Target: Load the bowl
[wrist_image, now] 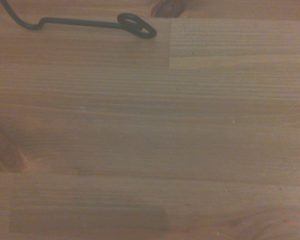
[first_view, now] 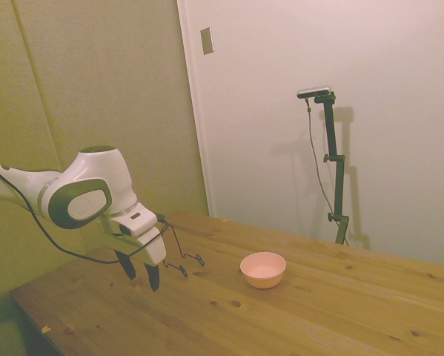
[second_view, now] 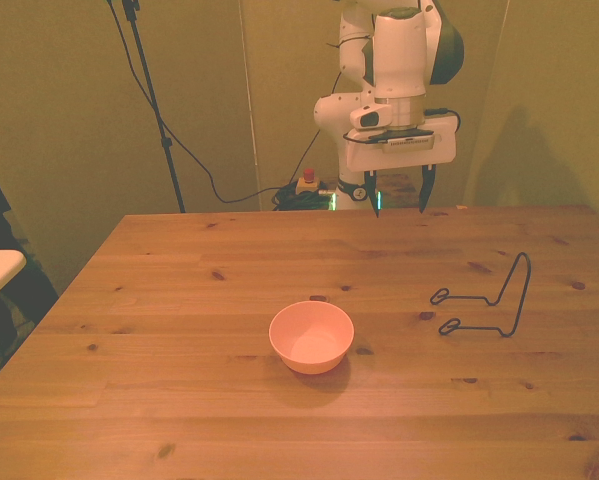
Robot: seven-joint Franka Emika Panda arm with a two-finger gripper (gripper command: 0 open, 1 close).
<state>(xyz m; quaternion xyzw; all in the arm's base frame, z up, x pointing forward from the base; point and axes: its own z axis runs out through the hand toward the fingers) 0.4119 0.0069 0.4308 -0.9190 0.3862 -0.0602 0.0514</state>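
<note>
**Bowl sits empty, claw open and holding nothing**

Side view first: your gripper [first_view: 141, 272] hangs low over the wooden table [first_view: 318, 319], dark fingers [first_view: 153, 277] pointing down and spread apart with nothing between them. The pink bowl [first_view: 263, 269] sits upright on the table, well apart from the claw, and you can see nothing inside it. The black wire rack [first_view: 183, 259] stands on the table between claw and bowl, just beside the claw.

Over to the front view: the bowl [second_view: 312, 337] rests near the table's middle, interior bare and smooth. The rack [second_view: 489, 302] stands toward the front view's right, apart from the bowl. Your gripper [second_view: 400, 198] hovers above the far edge, fingers parted, carrying nothing.

Wrist view: only wood grain and one looped foot of the rack [wrist_image: 89, 23]; the bowl is out of sight.
</note>
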